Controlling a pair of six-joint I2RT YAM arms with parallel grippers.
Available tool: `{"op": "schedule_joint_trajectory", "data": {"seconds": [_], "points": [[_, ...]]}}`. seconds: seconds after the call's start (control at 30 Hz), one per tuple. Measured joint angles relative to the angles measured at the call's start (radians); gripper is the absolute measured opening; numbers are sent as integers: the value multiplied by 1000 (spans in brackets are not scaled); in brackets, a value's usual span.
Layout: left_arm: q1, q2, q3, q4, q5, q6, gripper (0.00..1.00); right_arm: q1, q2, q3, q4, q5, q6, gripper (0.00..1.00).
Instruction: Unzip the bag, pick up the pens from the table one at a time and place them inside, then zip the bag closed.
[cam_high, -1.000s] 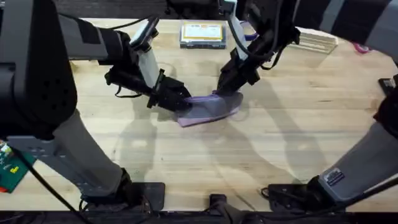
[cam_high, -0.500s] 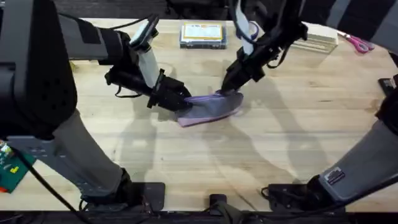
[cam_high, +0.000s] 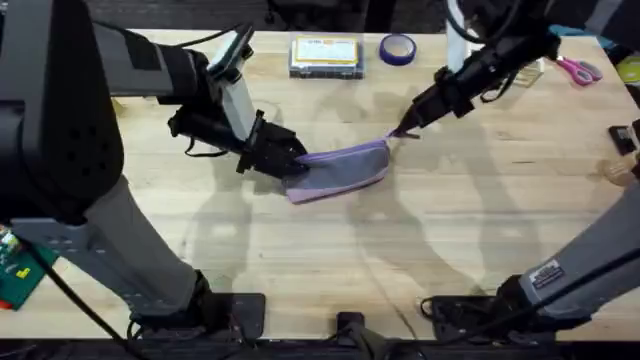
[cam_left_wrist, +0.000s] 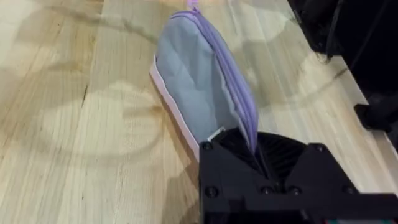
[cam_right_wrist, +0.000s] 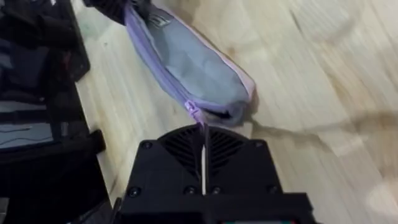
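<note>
Grippers first: your right gripper (cam_high: 405, 128) is clamped on the purple zipper pull (cam_right_wrist: 197, 116) at the right end of the small grey fabric pouch with lavender edging (cam_high: 338, 169); your left gripper (cam_high: 283, 158) is clenched on the pouch's left end. The pouch lies mid-table on the light wooden butcher-block tabletop (cam_high: 420, 250), its long axis running left to right, and its zip looks closed along the whole length. You'd judge the pull has run rightward along that axis, away from the left gripper.

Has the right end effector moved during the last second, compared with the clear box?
Yes. The right end effector has moved rightward, away from the clear box, pulling the zipper pull to the bag's right end.
</note>
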Motion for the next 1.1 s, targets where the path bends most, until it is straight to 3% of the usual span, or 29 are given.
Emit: {"op": "schedule_joint_trajectory", "data": {"seconds": [0.33, 0.53, 0.83, 0.9, 1.07, 1.1], "points": [[-4, 0, 0, 0, -1, 0, 42, -110, 0, 3, 13, 85, -14, 32], [-4, 0, 0, 0, -2, 0, 42, -118, 0, -17, 31, 123, -20, 33], [-4, 0, 0, 0, -2, 0, 42, -119, -10, -19, 26, 29, -91, 33], [-4, 0, 0, 0, -2, 0, 42, -119, -36, -19, 26, 16, -98, 244], [-4, 0, 0, 0, -2, 0, 42, -119, -147, -19, 24, 18, -122, 949], [-4, 0, 0, 0, -2, 0, 42, -119, -168, -19, 25, 28, -124, 985]]}}
